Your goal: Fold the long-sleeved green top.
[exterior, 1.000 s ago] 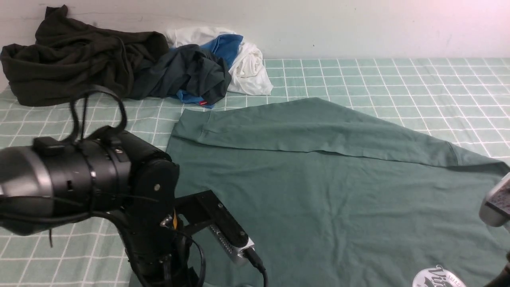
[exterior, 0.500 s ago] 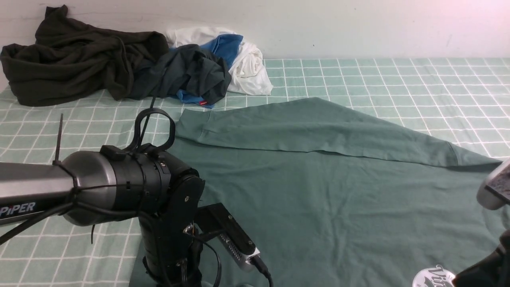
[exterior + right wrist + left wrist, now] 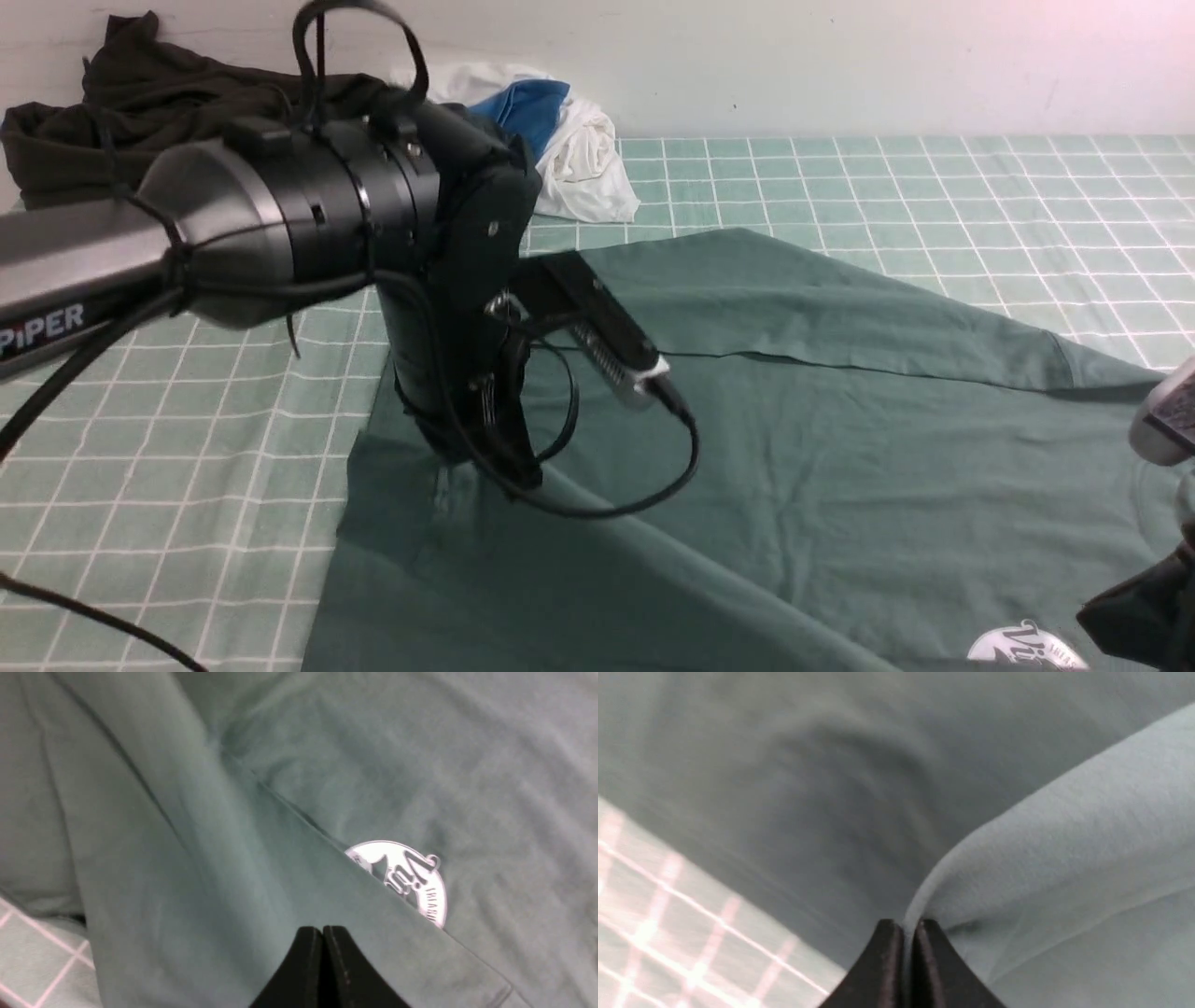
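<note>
On the green checked sheet (image 3: 934,187) the green long-sleeved top (image 3: 840,448) lies spread across the middle and right, one sleeve folded flat across its far side. At its near left edge the left arm (image 3: 280,205) reaches in from the left and holds the cloth up off the sheet, so that a raised fold runs from there toward the near right. In the left wrist view the left gripper (image 3: 904,926) has its fingers pressed together with a thin edge of the top (image 3: 1064,835) pinched between them (the sheet beneath is blurred). The right gripper (image 3: 322,929) sits at the near right; its fingers are likewise closed, but empty, above a fold of the top (image 3: 420,765). That fold covers part of the white circular logo (image 3: 406,877), which shows at the near right edge in the front view (image 3: 1025,649). At the far left, against the wall, lie a dark garment (image 3: 140,103) and a white-and-blue garment (image 3: 579,159), close behind the top.
</note>
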Available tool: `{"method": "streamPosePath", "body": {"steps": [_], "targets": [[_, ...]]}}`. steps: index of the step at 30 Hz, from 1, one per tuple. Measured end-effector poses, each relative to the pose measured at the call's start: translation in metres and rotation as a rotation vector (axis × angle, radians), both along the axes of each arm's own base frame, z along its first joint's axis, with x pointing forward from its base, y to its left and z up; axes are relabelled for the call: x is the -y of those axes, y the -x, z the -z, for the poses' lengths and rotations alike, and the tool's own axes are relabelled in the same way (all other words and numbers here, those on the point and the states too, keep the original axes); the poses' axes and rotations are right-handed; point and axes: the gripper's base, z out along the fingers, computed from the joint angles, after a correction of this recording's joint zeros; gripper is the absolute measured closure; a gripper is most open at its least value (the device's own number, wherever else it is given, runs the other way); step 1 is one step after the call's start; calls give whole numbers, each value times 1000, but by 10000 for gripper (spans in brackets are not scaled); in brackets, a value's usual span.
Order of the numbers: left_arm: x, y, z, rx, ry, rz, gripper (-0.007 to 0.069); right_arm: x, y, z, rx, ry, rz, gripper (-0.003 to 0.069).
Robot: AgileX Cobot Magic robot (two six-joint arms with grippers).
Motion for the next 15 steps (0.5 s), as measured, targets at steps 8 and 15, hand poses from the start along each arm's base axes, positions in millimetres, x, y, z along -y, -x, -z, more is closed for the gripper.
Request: {"method": "streamPosePath", "body": {"steps": [8, 15], "targets": [[-9, -59, 14, -40, 5, -109, 607, 11, -5, 0, 36, 68, 140, 673], [-5, -85, 42, -67, -10, -110, 556, 13, -6, -1, 46, 77, 172, 673]]}}
